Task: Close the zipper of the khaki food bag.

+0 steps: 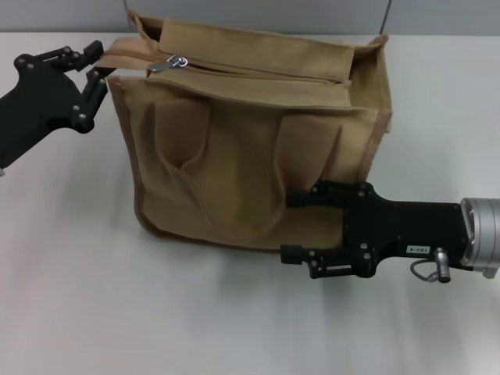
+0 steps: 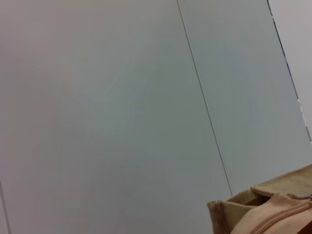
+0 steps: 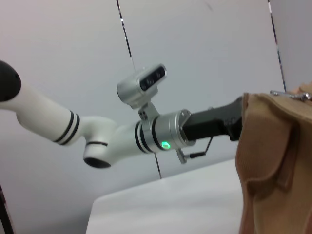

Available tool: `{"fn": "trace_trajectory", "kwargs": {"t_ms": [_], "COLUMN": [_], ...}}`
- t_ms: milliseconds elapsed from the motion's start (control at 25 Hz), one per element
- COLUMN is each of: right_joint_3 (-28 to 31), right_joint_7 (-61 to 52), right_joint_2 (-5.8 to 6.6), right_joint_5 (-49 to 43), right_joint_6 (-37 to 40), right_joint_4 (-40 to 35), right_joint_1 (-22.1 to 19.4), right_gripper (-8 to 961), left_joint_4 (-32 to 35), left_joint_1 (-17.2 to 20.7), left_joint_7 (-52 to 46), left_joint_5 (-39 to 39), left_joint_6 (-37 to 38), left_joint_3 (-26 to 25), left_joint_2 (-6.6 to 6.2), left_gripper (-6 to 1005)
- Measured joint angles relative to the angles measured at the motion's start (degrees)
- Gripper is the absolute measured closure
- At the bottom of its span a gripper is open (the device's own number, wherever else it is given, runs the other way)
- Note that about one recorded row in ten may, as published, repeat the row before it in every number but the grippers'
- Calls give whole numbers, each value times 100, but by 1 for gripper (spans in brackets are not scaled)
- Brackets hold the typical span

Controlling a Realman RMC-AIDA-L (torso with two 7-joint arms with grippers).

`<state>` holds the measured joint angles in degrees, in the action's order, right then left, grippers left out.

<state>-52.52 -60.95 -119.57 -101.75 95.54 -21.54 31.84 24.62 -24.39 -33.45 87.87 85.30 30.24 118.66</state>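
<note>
Pinching at the bag's upper left corner, the fingers (image 1: 95,76) of my left gripper (image 1: 98,66) sit against the fabric end of the top panel; I cannot tell whether they have actually closed on the cloth or merely touch it; behind them the black gripper body runs out toward the left edge of the head view. My right gripper (image 1: 293,226) has its two fingers spread apart, the upper one (image 1: 308,195) lying over the front face of the khaki food bag (image 1: 250,156), the lower one (image 1: 301,254) down by the bag's bottom edge; nothing is held between them; its black body and silver wrist cuff reach away to the right.

The bag stands upright on the white table (image 1: 117,312), one looped handle hanging down the front; the zipper (image 1: 258,74) runs along the top panel, with the silver pull tab (image 1: 168,64) resting near the left end, close to my left gripper. In the right wrist view I see the left arm (image 3: 97,136) reaching to the bag's side.
</note>
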Motion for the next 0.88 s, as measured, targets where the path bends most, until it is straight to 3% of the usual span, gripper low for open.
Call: {"fn": "trace_trajectory", "kwargs": {"t_ms": [80,200,400,680,880], "right_joint_3": [-2,-19,51,55,56], "right_joint_7": [5,3,-15,-469,-923], "right_joint_2": [-1,-2,-3,16,26], "right_joint_5": [145,281,722,2276,2824], "right_joint_6": [115,205,597,1180,1009], "right_joint_4": [54,82,298,433,285], "right_joint_1": [0,-8,-16,-78,-13], "right_gripper": [127,127,127,127,127], "left_joint_4": [-4,-53,-107,-271,-296], "left_joint_1": [2,15,38,70,92], "left_joint_7": [1,0,-8,11,15], "left_joint_5": [0,0,-6,-163,-208], "left_joint_6": [12,28,136,278,341], "left_joint_3": [0,-11,-40,-66,-70], "left_joint_2": [5,8,6,7,1], "left_gripper": [604,873,980,980,980]}}
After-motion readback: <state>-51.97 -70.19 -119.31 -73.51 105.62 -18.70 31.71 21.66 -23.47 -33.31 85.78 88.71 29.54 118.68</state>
